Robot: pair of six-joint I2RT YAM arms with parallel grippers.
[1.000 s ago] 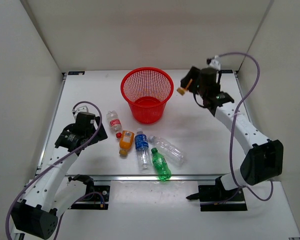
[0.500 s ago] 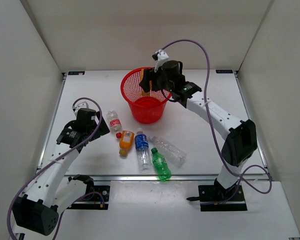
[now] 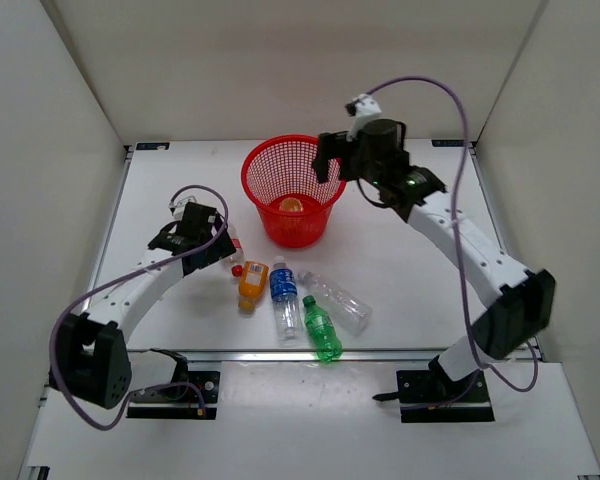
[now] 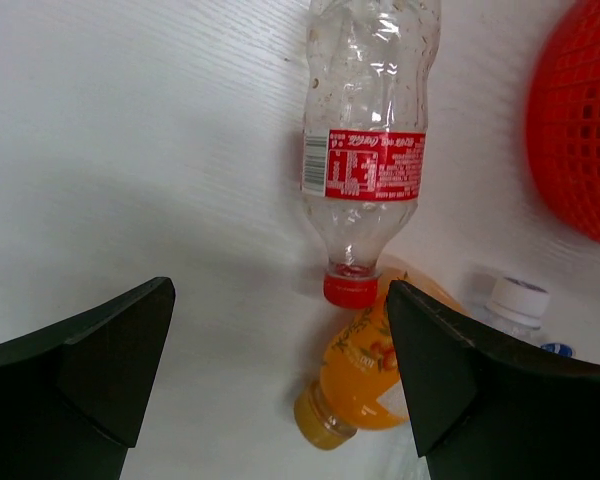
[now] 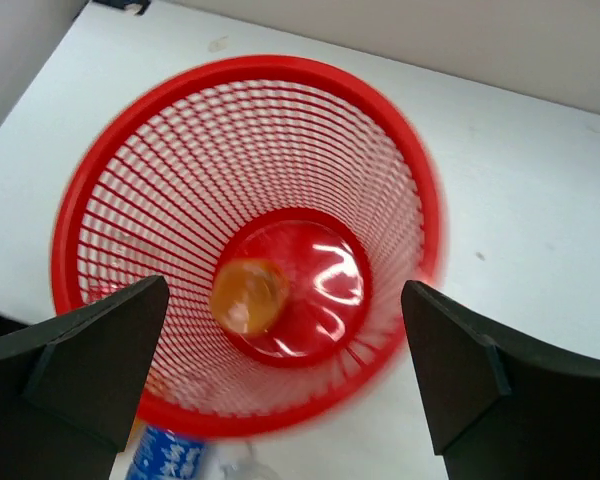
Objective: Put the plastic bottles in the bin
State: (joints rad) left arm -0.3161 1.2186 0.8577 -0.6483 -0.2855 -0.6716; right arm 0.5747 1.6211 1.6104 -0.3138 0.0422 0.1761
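Your main risk is on the left. The left tool (image 4: 280, 290) hangs over the tabletop (image 4: 130, 120) with its fingers spread wide and nothing in them. They straddle the cap end of the red-capped bottle (image 4: 365, 150), not its body. Close there and you would pinch the narrow neck, which could squirt out or swing. The cap seems to lie against the orange bottle (image 4: 365, 375), so a low finger could shove that one too, towards the blue-label bottle (image 3: 284, 295) just beside it. The thin, dented wall would probably buckle under a hard squeeze, so aim for the labelled middle.

Second risk: the right tool (image 5: 285, 290) is above the bin (image 5: 428, 200), its fingers also wide apart and empty. If you carry a bottle over from the left while it is there, the two arms may meet over the rim.

A second orange bottle (image 5: 248, 295) lies on the bin's base, though that view is smeared, so I can't say it has settled. The plain clear bottle (image 3: 338, 300) and green bottle (image 3: 322, 328) lie nearer, apart from either tool.
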